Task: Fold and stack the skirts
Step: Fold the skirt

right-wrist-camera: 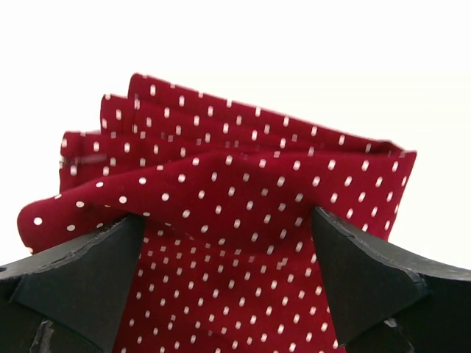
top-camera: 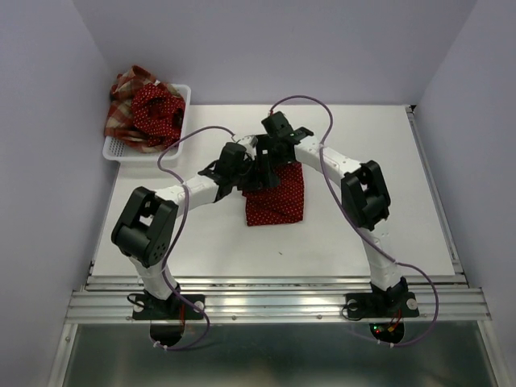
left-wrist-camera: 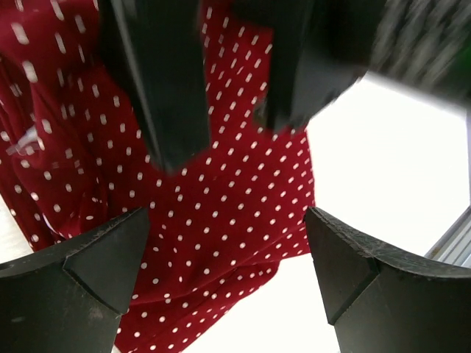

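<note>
A dark red polka-dot skirt (top-camera: 275, 200) lies partly folded in the middle of the white table (top-camera: 379, 161). Both grippers hover over its far edge. My left gripper (top-camera: 241, 184) is open above the cloth (left-wrist-camera: 221, 169), fingers wide apart and holding nothing. My right gripper (top-camera: 269, 171) is open too, with the folded, layered cloth (right-wrist-camera: 235, 184) bulging up between its fingers; its black fingers (left-wrist-camera: 165, 81) show in the left wrist view. A second polka-dot skirt (top-camera: 156, 108) and the plaid skirt (top-camera: 122, 113) lie heaped in the basket.
The white mesh basket (top-camera: 121, 151) stands at the table's far left corner. Purple walls close in the left, back and right sides. A metal rail (top-camera: 274, 305) runs along the near edge by the arm bases.
</note>
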Available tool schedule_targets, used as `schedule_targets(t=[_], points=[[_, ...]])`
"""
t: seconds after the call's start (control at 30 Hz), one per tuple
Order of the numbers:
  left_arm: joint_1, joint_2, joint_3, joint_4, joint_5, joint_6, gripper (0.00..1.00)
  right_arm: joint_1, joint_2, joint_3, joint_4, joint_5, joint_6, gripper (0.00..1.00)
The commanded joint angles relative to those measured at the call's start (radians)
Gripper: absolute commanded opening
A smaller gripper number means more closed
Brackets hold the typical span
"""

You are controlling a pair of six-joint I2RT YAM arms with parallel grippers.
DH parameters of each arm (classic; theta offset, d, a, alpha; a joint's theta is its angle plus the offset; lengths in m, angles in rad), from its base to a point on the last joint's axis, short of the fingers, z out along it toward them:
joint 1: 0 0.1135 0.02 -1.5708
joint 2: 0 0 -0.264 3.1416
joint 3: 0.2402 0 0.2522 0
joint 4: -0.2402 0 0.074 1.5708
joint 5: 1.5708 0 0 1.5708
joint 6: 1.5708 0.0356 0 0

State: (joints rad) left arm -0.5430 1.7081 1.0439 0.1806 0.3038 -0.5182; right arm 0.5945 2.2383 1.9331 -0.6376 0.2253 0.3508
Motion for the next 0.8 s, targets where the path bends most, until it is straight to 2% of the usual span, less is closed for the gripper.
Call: schedule_targets(t=[0.0,0.33,0.5,0.6,0.77], points=[[-0.005,-0.004,-0.047,0.034,0.029,0.032,0.99,-0.012,0.033,0.073,0.056,0.031,-0.022,1.0],[-0.006,-0.028,-0.229,0.091,0.064,-0.005,0.99,-0.021,0.119,0.086,0.056,-0.006,-0.004,1.0],[-0.009,-0.03,-0.274,0.125,0.083,-0.036,0.99,-0.021,0.13,0.079,0.055,-0.001,0.007,1.0],[-0.009,-0.065,-0.26,0.112,0.092,-0.037,0.99,-0.03,0.109,0.089,0.056,-0.003,0.004,1.0],[-0.015,-0.198,-0.128,0.022,0.057,0.004,0.99,-0.03,0.009,0.095,0.055,-0.065,-0.009,1.0]])
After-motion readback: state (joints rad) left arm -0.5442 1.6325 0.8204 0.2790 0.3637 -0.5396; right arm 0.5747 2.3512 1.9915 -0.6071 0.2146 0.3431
